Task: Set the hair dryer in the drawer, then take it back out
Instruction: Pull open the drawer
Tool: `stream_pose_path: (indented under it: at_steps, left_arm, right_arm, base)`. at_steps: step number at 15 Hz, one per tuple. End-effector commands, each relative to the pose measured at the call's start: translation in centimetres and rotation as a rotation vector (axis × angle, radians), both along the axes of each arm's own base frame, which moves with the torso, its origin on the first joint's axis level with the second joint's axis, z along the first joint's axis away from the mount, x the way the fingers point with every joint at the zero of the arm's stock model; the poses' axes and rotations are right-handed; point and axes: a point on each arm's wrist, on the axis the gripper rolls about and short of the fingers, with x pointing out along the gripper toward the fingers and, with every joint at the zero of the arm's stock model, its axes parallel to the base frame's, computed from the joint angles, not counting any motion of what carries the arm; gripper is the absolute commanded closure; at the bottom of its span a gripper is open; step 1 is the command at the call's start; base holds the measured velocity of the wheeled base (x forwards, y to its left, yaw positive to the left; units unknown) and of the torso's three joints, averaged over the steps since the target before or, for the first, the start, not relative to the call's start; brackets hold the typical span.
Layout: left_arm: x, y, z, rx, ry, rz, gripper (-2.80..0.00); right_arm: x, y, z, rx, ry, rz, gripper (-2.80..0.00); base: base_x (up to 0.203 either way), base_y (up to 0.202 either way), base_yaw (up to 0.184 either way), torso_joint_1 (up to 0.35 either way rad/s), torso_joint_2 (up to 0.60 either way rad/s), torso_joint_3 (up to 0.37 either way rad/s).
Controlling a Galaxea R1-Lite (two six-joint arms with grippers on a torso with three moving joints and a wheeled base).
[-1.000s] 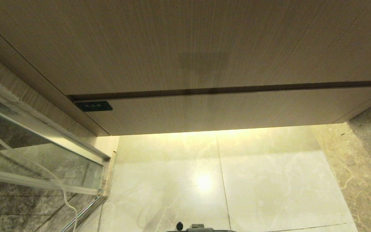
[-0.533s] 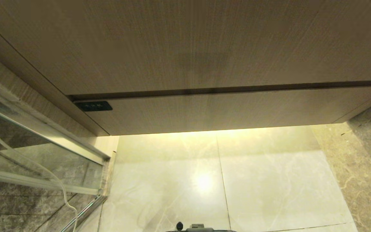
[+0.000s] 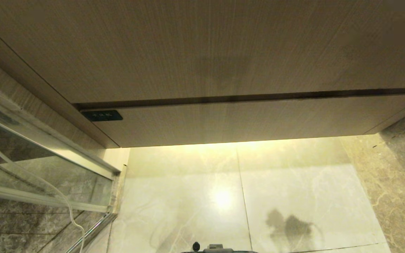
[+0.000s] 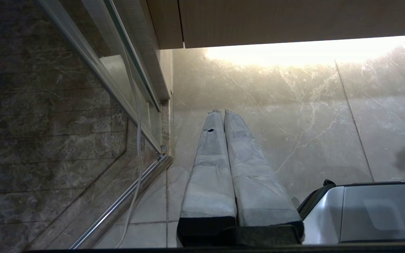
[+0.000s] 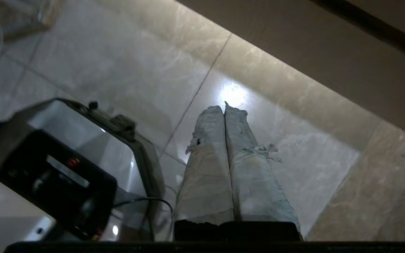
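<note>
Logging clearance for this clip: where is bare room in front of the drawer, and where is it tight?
Bare floor tiles lie below the shut drawer, between the glass partition and the stone side wall. Tight: the robot base at the near edge, and the cable by the glass.

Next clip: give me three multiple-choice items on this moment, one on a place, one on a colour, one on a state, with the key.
1. The small dark label sits where on the wide shallow wood-grain drawer front?
A. left end
B. middle
C. right end

2. The floor tiles below are:
A. black
B. pale marble
C. red

3. The drawer is:
A. pulled out
B. shut
C. removed

Key:
1 A, label beside the front's left edge.
2 B, light veined tiles.
3 B, front sits flush and no interior shows.
</note>
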Motion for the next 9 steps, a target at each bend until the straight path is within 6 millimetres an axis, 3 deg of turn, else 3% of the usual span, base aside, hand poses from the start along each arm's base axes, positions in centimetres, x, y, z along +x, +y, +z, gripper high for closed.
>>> stream_pose_path:
  at_steps: [1, 4, 9]
  left_arm:
    - [0.0, 0.0, 0.0, -0.001, 0.001, 0.0, 0.0]
    - [0.0, 0.0, 0.0, -0.001, 0.0, 0.0, 0.0]
    - [0.0, 0.0, 0.0, -0.001, 0.0, 0.0, 0.0]
  right_arm:
    - [4.4, 1.1, -1.4, -0.059, 0.107, 0.041, 0.0]
    - [6.1, 1.4, -2.6, -0.082, 0.169, 0.044, 0.0]
    - [11.2, 3.0, -6.3, -0.216, 0.175, 0.111, 0.0]
  base:
    - [0.0, 0.0, 0.0, 0.0, 0.0, 0.0]
    - [0.0, 0.0, 0.0, 0.0, 0.0, 0.0]
    - [0.0, 0.0, 0.0, 0.0, 0.0, 0.0]
